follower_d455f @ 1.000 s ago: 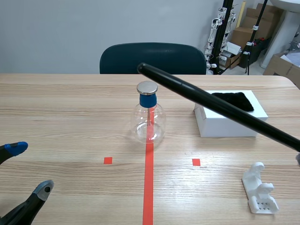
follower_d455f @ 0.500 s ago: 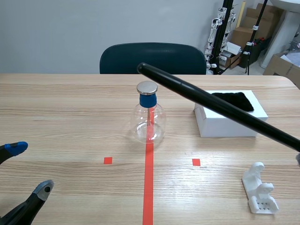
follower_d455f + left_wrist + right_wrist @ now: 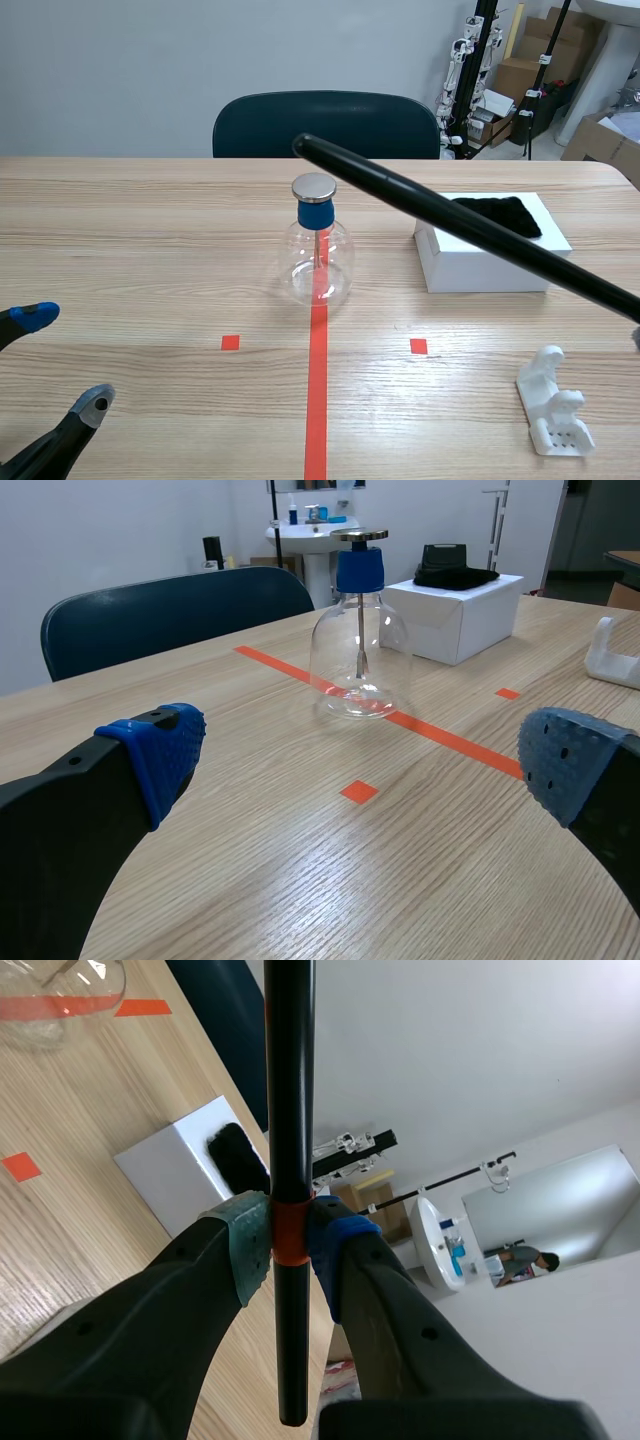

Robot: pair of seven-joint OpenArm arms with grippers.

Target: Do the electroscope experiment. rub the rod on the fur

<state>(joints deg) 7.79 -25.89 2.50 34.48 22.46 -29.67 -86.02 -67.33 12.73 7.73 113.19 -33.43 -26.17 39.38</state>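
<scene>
R gripper (image 3: 290,1240) is clamped on the long black rod (image 3: 288,1110). The grey-green and blue pads pinch it at an orange band, with a short stub behind the grip and most of the length ahead. In scene view this gripper is almost wholly cut off at the edge. The rod (image 3: 460,225) slants up from there across the white cardboard box (image 3: 490,260), hiding part of it and a strip of the black fur (image 3: 500,212) on top. Its far tip sits close to the metal disc of the clear glass flask w/ blue stopper (image 3: 318,255); can't tell if it's above or behind. From the R wrist, the fur (image 3: 237,1155) lies ahead of and below the pads, beside the rod, not touching it. Only a sliver of the flask shows.

L gripper (image 3: 65,360) is wide open and holds nothing, low over the table. Its arm is mostly out of frame. The flask (image 3: 358,650) stands well ahead of the fingers, between them, with the box (image 3: 460,615) and fur (image 3: 455,575) beyond. The white plastic stand (image 3: 615,655) is half cut off past the R-side finger.

Surface is a light wood-grain table (image 3: 150,250) w/ orange-red tape marks. A dark teal chair (image 3: 325,125) is at the far edge, w/ a plain wall behind. Cardboard boxes (image 3: 545,45) and black tripods stand in the far corner, and a white sink (image 3: 325,535) sits further back.
</scene>
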